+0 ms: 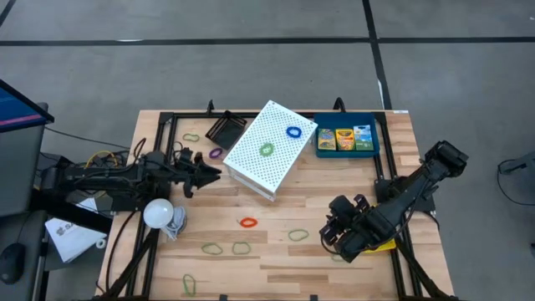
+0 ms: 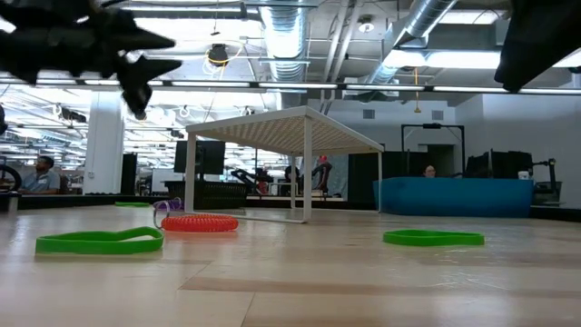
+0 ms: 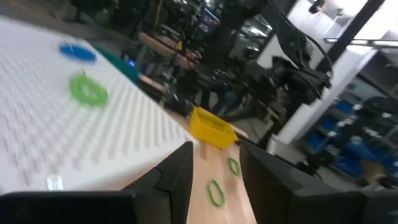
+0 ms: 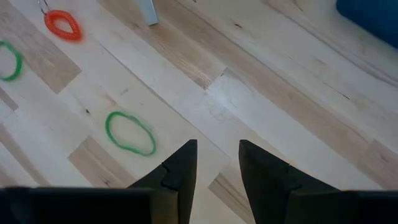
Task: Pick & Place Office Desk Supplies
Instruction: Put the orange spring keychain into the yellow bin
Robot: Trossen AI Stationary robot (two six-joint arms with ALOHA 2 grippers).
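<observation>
We see the left end effector (image 1: 211,174) hanging above the tabletop (image 1: 334,188) just beside the white perforated stand (image 1: 272,149), fingers parted by a narrow gap with nothing between them. The right end effector (image 1: 332,234) sits over the front right part of the tabletop, fingers likewise a narrow gap apart and empty; the wrist view puts a green band (image 4: 129,132) on the wood just ahead of it. On top of the stand we see a blue band (image 1: 294,132) and another green band (image 1: 267,150). The blue tray (image 1: 346,138) at the far right edge holds three crayon packs (image 1: 343,139) side by side. The black tray (image 1: 224,129) is at the far edge left of the stand, the yellow tray (image 1: 383,245) mostly hidden under the right arm. The orange band (image 1: 248,222) lies mid-tabletop, the purple band (image 1: 216,153) near the left end effector. Further green bands are scattered along the front.
</observation>
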